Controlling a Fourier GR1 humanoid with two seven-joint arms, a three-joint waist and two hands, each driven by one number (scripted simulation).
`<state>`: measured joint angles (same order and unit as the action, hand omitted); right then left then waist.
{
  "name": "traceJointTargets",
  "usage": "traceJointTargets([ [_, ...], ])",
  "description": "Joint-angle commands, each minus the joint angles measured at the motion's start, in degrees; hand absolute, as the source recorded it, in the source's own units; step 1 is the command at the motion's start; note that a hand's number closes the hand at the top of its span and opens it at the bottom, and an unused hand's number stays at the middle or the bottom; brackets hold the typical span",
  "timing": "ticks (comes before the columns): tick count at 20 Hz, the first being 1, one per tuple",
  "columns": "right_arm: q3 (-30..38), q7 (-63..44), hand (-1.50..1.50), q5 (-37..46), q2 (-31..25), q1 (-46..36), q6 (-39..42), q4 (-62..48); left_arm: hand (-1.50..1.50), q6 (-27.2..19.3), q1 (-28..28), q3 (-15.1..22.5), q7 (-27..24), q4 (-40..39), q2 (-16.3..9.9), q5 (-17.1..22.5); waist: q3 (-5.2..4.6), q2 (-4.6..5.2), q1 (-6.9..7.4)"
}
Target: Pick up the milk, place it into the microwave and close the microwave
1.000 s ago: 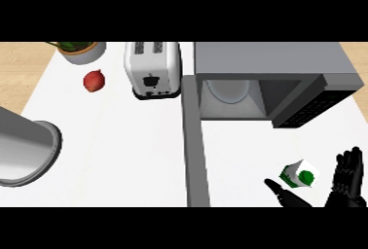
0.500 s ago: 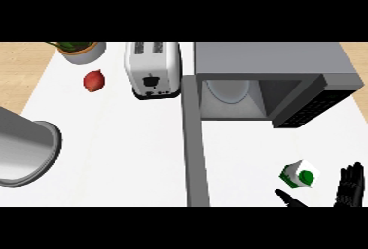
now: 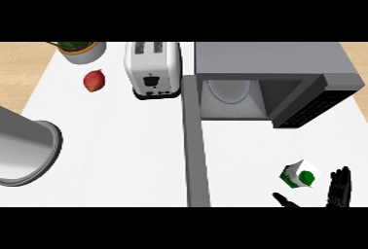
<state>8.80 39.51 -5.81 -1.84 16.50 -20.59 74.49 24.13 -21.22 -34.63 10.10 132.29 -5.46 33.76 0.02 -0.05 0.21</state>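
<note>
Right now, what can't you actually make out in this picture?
- Robot hand, head view: palm and forearm cut off by the lower edge.
- Left hand: not in view.
- Grey metal pot: cut by the left edge.
- Open grey microwave: depths in shadow.
- White-and-green milk carton: label too small.

Kitchen, seemingly: toaster, microwave

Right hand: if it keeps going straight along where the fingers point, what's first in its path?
Probably nothing: the right hand has its fingers pointing up-view, passing right of the small white-and-green milk carton. Farther on stands the open dark microwave door, though depth is unclear.
</note>
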Motion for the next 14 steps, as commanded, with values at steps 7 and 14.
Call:
traceJointTargets([
  [7, 6.73, 7.85, -1.50, -1.83, -4.39, -9.96, 2.21, -18.29, -1.50, 2.16, -0.26, -2.40, 2.16, 0.44, 0.28, 3.36, 0.00, 0.02, 0.07],
  [14, 8.83, 17.30, 1.50, -1.98, -5.25, -18.75, 4.55, -34.96, -1.50, 6.31, -0.17, -3.67, -1.35, -3.14, 2.24, 1.58, 0.02, 0.06, 0.26],
])
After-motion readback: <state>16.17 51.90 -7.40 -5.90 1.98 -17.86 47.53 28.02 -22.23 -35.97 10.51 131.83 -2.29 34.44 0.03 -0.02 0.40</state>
